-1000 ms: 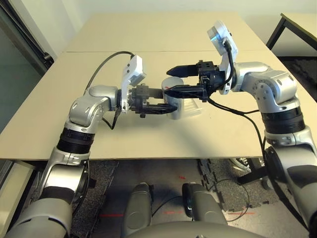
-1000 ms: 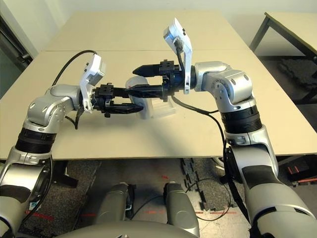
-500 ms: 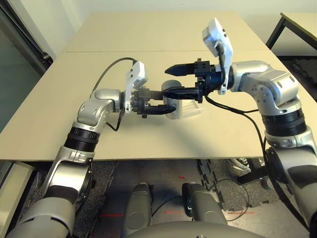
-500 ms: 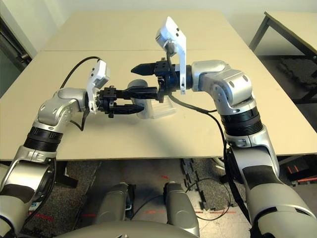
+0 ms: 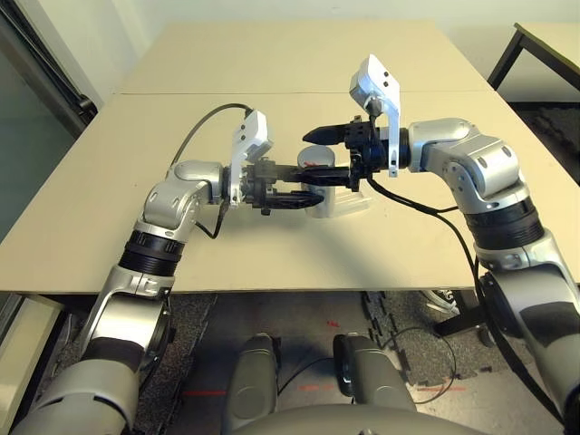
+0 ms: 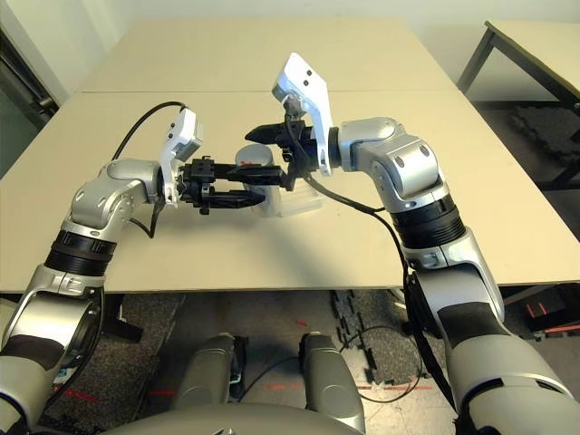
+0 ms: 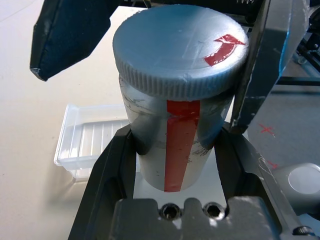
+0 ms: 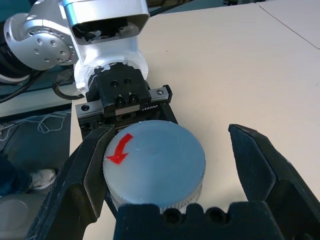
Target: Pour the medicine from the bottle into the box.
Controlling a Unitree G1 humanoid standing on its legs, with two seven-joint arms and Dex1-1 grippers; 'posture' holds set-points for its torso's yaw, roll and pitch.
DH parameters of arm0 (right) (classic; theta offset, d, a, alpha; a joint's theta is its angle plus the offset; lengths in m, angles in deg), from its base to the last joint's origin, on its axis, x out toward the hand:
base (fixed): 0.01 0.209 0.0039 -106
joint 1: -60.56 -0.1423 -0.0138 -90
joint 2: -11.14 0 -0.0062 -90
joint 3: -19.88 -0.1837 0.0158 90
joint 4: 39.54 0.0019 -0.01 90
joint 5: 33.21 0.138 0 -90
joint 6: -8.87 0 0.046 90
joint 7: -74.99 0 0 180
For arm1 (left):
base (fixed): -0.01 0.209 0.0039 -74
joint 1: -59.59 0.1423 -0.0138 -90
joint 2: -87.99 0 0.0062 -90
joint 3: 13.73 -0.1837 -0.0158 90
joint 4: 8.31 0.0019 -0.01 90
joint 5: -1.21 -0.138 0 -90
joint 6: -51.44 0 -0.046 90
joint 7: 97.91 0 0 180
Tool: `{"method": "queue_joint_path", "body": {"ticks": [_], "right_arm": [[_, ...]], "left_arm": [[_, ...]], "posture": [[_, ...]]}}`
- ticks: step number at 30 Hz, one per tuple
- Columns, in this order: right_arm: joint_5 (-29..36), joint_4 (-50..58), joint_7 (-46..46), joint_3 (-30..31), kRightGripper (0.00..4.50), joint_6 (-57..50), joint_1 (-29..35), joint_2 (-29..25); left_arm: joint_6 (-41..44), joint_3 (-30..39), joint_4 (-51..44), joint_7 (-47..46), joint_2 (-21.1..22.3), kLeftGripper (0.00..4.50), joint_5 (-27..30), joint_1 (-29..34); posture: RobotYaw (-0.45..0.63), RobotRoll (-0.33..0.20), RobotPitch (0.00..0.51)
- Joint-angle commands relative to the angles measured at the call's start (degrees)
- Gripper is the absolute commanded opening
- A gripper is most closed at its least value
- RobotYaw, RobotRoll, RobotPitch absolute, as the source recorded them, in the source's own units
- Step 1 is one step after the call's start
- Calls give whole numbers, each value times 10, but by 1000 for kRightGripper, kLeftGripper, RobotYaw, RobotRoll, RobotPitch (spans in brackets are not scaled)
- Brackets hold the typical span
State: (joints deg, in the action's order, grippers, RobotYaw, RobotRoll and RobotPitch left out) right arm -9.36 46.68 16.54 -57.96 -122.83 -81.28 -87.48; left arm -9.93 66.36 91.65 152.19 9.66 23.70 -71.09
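The left fingers (image 7: 115, 165) pinch the upright bottle (image 7: 182, 145). The right fingers (image 8: 167, 192) are spread around its cap (image 8: 157, 162), nearer the one at six o'clock. Next they should close on it. The box (image 5: 352, 201) sits at three o'clock from the bottle.

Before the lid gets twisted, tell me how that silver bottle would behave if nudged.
The bottle looks rigid, so it probably won't squash. Being a round cylinder, it might roll if knocked over. The left tool grips its sides, so a nudge would likely be resisted.
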Motion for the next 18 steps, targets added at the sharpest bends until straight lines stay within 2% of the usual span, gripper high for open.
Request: {"method": "queue_joint_path", "body": {"ticks": [1, 18], "right_arm": [[-3, -7, 6, -17, 4500, 3, -3, -8], [8, -33, 15, -62, 4500, 9, 8, -55]], "left_arm": [[6, 1, -12, 2, 9, 2479, -1, -1], [16, 14, -21, -10, 27, 2479, 4, 6]], "posture": [[-12, 0, 103], [-6, 0, 99]]}}
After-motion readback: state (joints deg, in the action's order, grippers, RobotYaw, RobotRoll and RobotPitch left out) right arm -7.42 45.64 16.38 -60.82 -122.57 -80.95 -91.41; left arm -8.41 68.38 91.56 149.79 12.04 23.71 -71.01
